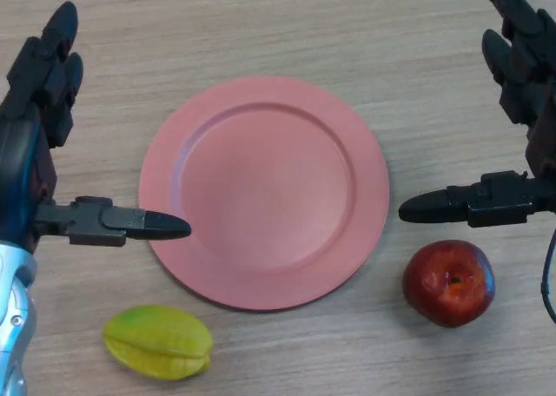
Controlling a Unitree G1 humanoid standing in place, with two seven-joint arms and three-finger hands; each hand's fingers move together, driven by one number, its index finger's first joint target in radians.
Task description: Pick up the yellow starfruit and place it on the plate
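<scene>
Head view: starfruit untouched, both hands spread

Yellow starfruit (pixel 158 341) lies on the wooden table (pixel 287 27), just beside the pink plate's (pixel 369 183) near-left rim, below the left hand (pixel 39 144). Left hand open, fingers straight, thumb over the rim. Right hand (pixel 521 118) likewise spread, above a red apple (pixel 448 282). Fruit looks light, waxy, ridged, likely slick. Best grip seems across the middle, fingers in the grooves, gently.

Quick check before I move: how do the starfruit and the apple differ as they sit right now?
The starfruit is yellow-green, ridged and elongated; the apple is dark red, smooth and round. The starfruit lies below the left hand, the apple below the right hand. Both rest on the table, off the plate, untouched.
</scene>
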